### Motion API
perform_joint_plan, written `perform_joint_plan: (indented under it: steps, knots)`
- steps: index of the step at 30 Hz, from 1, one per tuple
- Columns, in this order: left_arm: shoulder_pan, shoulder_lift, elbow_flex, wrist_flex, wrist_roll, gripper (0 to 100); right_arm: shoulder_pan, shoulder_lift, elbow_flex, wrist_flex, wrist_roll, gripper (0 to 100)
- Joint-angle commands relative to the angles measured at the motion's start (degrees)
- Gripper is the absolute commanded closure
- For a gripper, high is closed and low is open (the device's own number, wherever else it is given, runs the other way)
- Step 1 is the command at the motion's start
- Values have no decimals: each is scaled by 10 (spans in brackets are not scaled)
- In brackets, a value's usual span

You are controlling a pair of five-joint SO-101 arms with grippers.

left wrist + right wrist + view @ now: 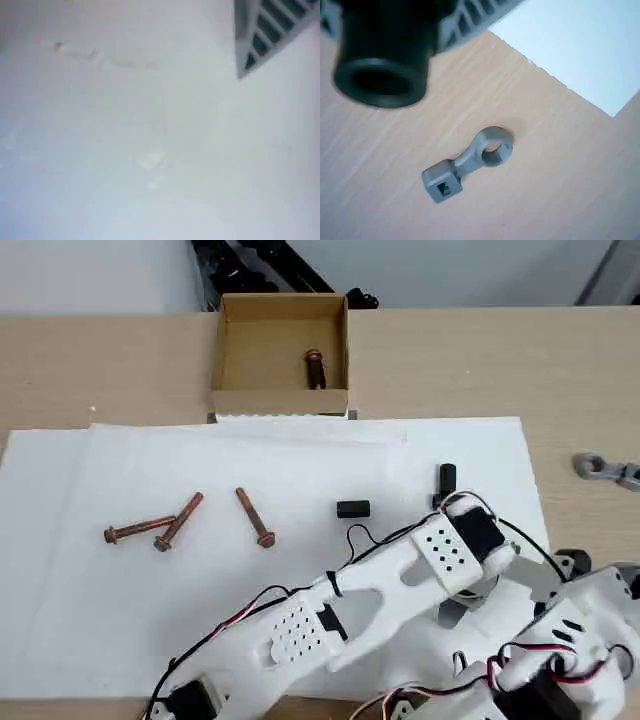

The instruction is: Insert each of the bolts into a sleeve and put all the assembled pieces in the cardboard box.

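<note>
Three copper bolts (254, 517) (178, 521) (138, 530) lie on the white paper (150, 610) at the left. Two black sleeves lie farther right, one (352, 508) on its side and one (446, 478) near my left arm's wrist (455, 545). The cardboard box (228, 350) at the back holds one bolt in a sleeve (315, 368). My left gripper hangs low over bare paper; a ribbed part of it (270, 30) shows. My right gripper (385, 45) is shut on a black sleeve (377, 80), over the wood at the right.
A grey eye-ended metal piece (467, 162) lies on the bare wooden table (560, 190) off the paper's right edge, also seen in the high view as the grey piece (600, 468). Both arms crowd the front right. Dark equipment stands behind the box.
</note>
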Motion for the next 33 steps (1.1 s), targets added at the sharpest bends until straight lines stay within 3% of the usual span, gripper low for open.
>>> perform_joint_plan:
  steps: [1, 4, 14, 19, 29, 33]
  knots:
    - [2, -11, -7, 9, -13, 669, -7, -4, -4, 3, -4, 996]
    - [2, -10, -7, 9, -17, 697, -7, -4, -5, 3, -4, 996]
    - [-1, -11, -11, 5, 1, 996, -7, -4, -6, 3, -4, 996]
    - [-20, -7, -70, -11, 61, 995, -12, -4, -6, 3, -4, 996]
    - [-49, -10, -160, 40, 91, 995, -45, -4, -7, 22, -8, 996]
    - [-53, -5, -167, -4, 149, 982, -45, -4, -7, 22, -8, 996]
